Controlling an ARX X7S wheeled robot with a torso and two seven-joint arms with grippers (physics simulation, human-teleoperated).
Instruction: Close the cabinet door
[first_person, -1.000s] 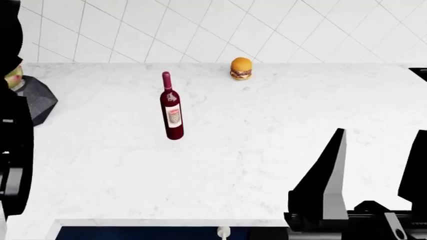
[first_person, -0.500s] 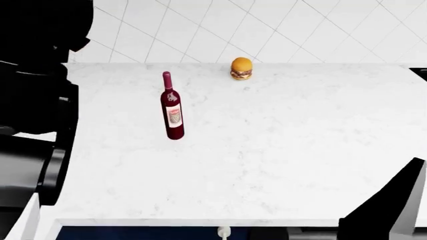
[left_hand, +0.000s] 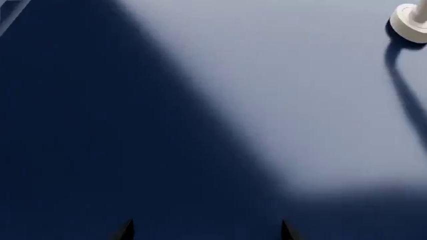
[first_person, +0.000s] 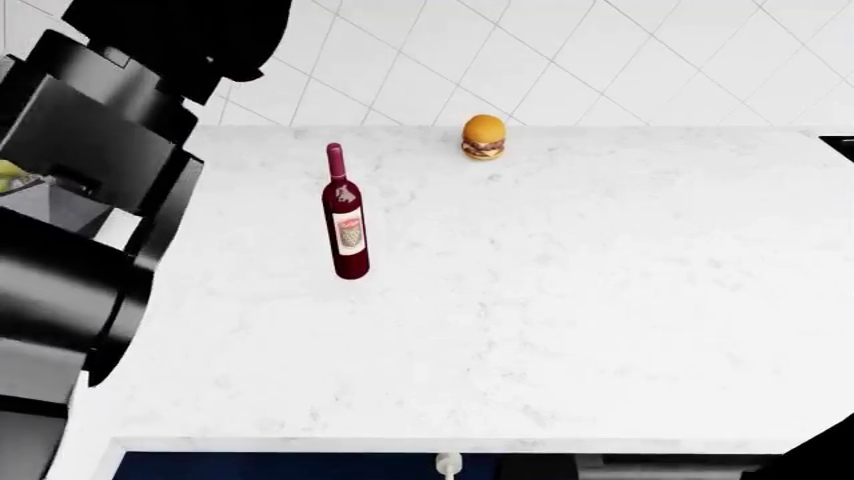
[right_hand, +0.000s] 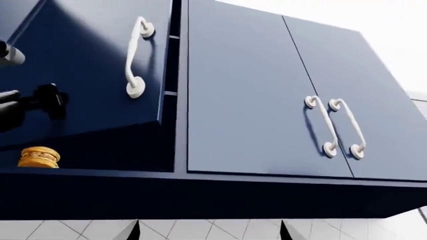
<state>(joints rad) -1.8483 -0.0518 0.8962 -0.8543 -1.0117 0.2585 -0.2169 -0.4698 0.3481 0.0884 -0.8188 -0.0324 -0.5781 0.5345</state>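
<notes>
The cabinet door (right_hand: 80, 65) is a glossy navy panel that stands swung out from the upper cabinet front, with dark interior showing behind its edge. Its white bar handle (right_hand: 135, 59) runs near that free edge. In the left wrist view the same door (left_hand: 253, 90) fills the frame at close range, with one rounded handle end (left_hand: 408, 22) at a corner. My left gripper (left_hand: 207, 231) is open, both tips facing the panel with nothing between them. My right gripper (right_hand: 208, 231) is open too, looking up at the cabinets from below.
Two closed navy doors (right_hand: 247, 95) with paired white handles (right_hand: 333, 127) adjoin the open one. A yellow item (right_hand: 38, 156) sits inside the cabinet. On the marble counter (first_person: 561, 300) stand a wine bottle (first_person: 346, 215) and a burger (first_person: 483, 137). My left arm (first_person: 94, 200) rises at the left.
In the head view my left arm has swung up and inward across the upper left. My right gripper has sunk out of the lower right of that view.
</notes>
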